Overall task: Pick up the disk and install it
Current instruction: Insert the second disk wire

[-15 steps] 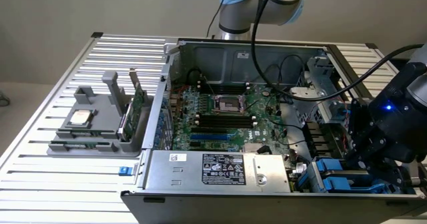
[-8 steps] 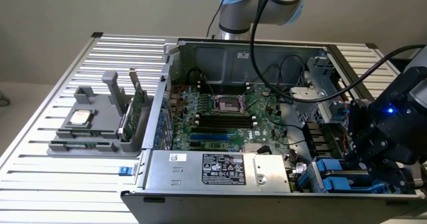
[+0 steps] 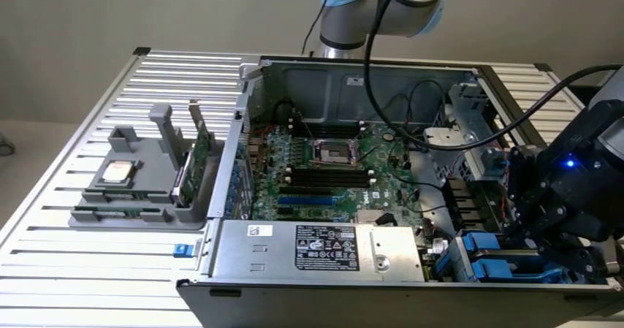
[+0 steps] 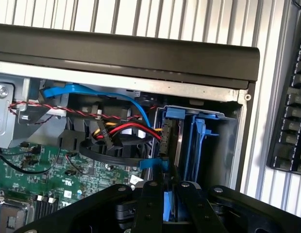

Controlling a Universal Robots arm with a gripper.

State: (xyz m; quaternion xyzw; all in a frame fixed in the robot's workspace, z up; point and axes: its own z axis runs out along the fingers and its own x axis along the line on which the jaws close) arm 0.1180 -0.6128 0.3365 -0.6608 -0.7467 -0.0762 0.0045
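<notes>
computer case [image 3: 292, 65] holds disk [image 3: 507, 269].

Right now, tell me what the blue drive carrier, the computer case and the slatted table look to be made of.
Blue drive carrier: probably moulded plastic, with uniform saturated colour and thin ribbed walls.
Computer case: seemingly sheet metal, grey, dull sheen, folded edges.
Slatted table: likely aluminium or painted metal, with pale, evenly reflective ribs.

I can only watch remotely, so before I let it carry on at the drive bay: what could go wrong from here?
1. The red and yellow cables and the blue cable lie right beside the disk; they might snag or get pinched.
2. The gripper hangs low at the case's corner by the blue carrier brackets, so it could bump the case wall.
</notes>
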